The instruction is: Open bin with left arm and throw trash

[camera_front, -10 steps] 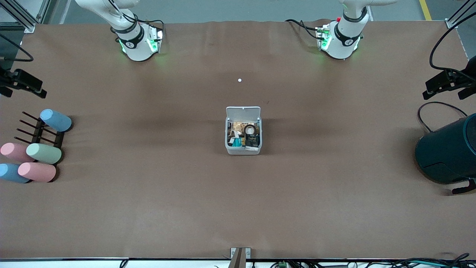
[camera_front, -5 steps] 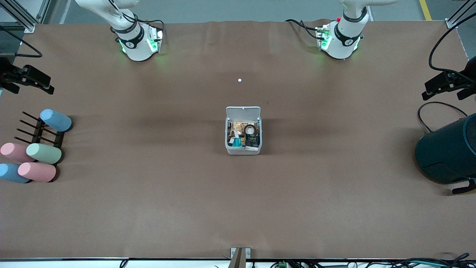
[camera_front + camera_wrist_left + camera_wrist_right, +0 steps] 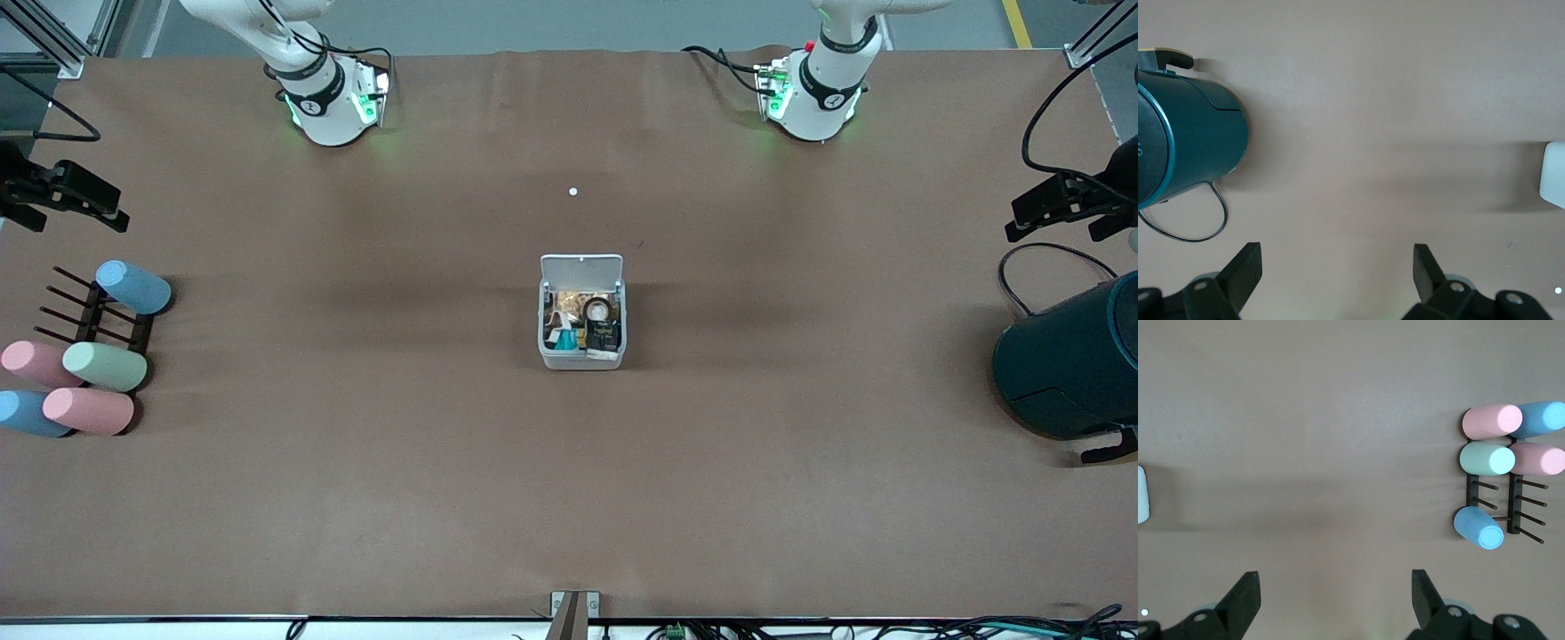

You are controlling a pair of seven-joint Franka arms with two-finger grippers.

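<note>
The bin (image 3: 582,356) is the large dark teal one at the left arm's end of the table, and its lid (image 3: 581,268) is shut. The trash lies inside a small white-grey box in the middle of the table: a black printed packet (image 3: 602,336) and a little black ring with a tan core (image 3: 597,309). My left gripper (image 3: 1058,209) hangs open and empty over the left arm's end of the table, near the bin. In the left wrist view the gripper (image 3: 1337,257) spans bare table, with the white box's corner at the right edge and the bin at the left. My right gripper (image 3: 62,196) (image 3: 1335,583) hangs open and empty over the right arm's end.
The large dark teal bin (image 3: 1071,360) (image 3: 1185,150) with a thin black handle lies at the left arm's end. Several pastel cylinders on a black peg rack (image 3: 80,364) (image 3: 1501,460) sit at the right arm's end. A small white dot (image 3: 573,191) lies between the white box and the bases.
The right gripper has shifted a little toward the middle of the table. The left gripper has barely drifted. The bin and the trash have not moved.
</note>
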